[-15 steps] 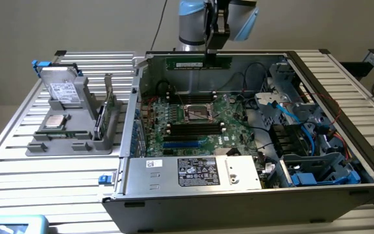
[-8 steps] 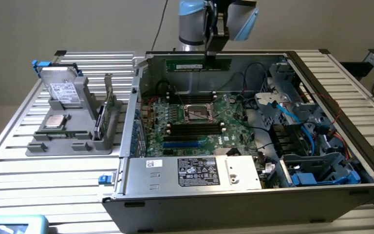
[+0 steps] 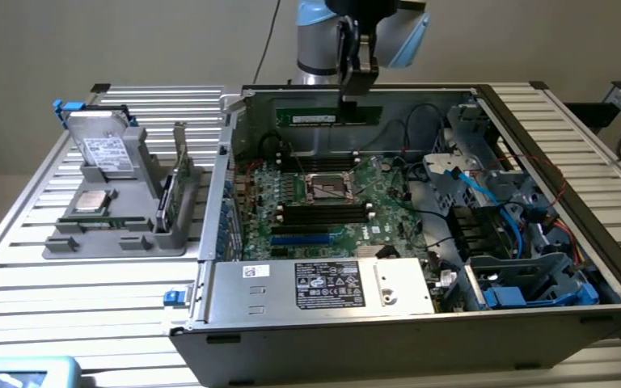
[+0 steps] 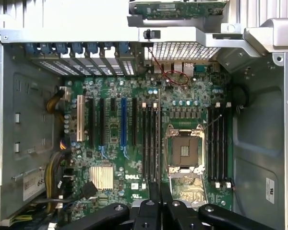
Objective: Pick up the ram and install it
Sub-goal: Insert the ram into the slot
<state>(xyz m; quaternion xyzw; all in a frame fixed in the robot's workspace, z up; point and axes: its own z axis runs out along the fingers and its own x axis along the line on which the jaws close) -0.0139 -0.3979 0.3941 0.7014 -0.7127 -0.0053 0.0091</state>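
At the exterior view's left, a grey holder (image 3: 73,242) is seen carrying a labelled drive (image 3: 106,149), a silver processor chip (image 3: 93,200) and a green expansion card (image 3: 184,179). In the middle an open computer case (image 3: 397,347) is laid flat. Its motherboard (image 3: 322,218) is marked DELL in the wrist view. Before the case's far wall the ram (image 3: 327,115) is held level in the air, pinched a little right of its middle by the gripper (image 3: 351,101), whose jaws are closed on it. The ram's white label cannot be read. Blue cables (image 3: 472,182) are seen at the right.
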